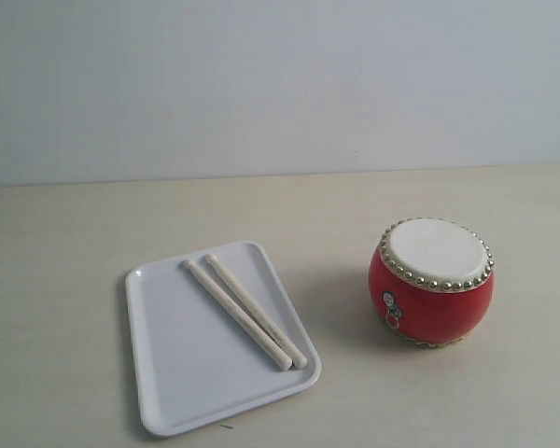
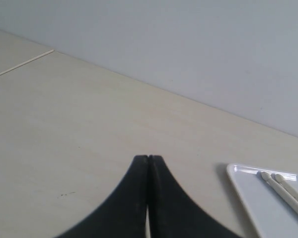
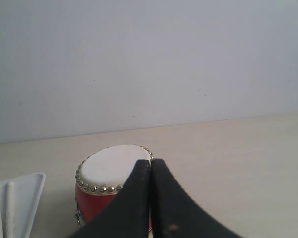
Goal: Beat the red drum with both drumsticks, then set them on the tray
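Pinched shut and empty, my left gripper [image 2: 148,158] sits nearer the tray [image 1: 182,373] where the drumsticks [image 1: 256,310] lie side by side diagonally; my right gripper [image 3: 150,162], likewise closed, faces the red drum [image 1: 432,285].

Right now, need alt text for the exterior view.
Two pale drumsticks lie side by side, diagonally, on a white tray at the left of a pale table. A red drum with a cream, stud-ringed skin stands upright to the right, apart from the tray.
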You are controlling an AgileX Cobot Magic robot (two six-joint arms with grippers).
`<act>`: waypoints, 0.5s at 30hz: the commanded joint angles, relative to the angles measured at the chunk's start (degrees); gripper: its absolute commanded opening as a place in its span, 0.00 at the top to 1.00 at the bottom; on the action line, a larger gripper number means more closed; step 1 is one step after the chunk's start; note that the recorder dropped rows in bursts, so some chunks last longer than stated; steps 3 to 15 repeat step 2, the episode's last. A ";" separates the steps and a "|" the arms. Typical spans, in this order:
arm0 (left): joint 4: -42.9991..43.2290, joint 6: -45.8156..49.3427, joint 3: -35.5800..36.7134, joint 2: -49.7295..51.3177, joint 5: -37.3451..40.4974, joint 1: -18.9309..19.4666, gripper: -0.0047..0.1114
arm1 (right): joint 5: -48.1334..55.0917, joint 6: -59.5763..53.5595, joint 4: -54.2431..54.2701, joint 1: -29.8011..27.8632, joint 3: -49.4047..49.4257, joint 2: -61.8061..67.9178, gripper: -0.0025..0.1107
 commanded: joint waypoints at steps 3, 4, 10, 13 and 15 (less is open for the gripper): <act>-0.17 -0.05 -0.02 -0.35 -0.53 0.14 0.96 | -0.01 0.12 0.04 0.14 0.29 -0.34 0.98; -0.17 -0.05 -0.02 -0.35 -0.53 0.14 0.96 | -0.01 0.12 0.04 0.14 0.29 -0.34 0.98; -0.17 -0.05 -0.02 -0.35 -0.53 0.14 0.96 | -0.01 0.12 0.04 0.14 0.29 -0.34 0.98; -0.17 -0.05 -0.02 -0.35 -0.53 0.14 0.96 | -0.01 0.12 0.04 0.14 0.29 -0.34 0.98; -0.17 -0.05 -0.02 -0.35 -0.53 0.14 0.96 | -0.01 0.12 0.04 0.14 0.29 -0.34 0.98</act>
